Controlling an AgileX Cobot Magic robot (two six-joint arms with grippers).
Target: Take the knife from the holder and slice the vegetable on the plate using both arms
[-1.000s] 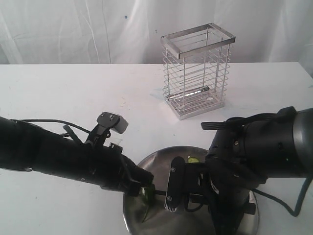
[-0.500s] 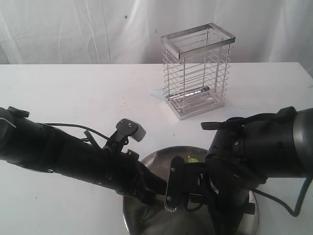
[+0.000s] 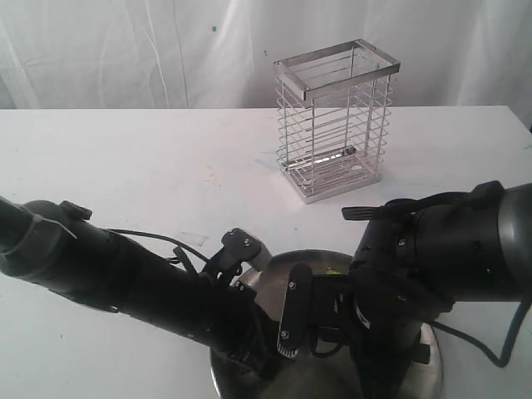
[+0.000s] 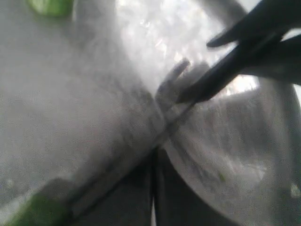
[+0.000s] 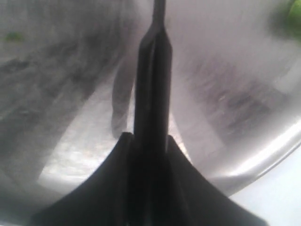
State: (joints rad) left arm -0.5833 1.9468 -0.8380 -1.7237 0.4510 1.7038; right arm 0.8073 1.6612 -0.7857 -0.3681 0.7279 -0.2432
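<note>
White table (image 3: pixel 125 158) carries everything, and both black arms crowd over its near part: the left arm (image 3: pixel 125 278) reaches in low from the side, the right arm (image 3: pixel 449 249) hangs bulky above. The wire holder (image 3: pixel 337 120) stands well apart at the back, no knife in it. Under the arms lies the steel plate (image 3: pixel 303 256), mostly hidden. The right claw (image 5: pixel 150 141) pinches the knife (image 5: pixel 153 70) by its black handle, blade running out low over the plate. The left claw (image 4: pixel 154 165) is pressed together near the blade's tip; whether it pins anything I cannot tell. The vegetable (image 4: pixel 49 5) shows only as blurred green pieces on the plate, one near the left claw. The step looks like slicing. To do it well, the left claw should hold the green firm against the steel, and the blade should come down straight, beside that claw, never across it. Shiny steel is slick: light pressure, or the piece skids and the plate shifts.
</note>
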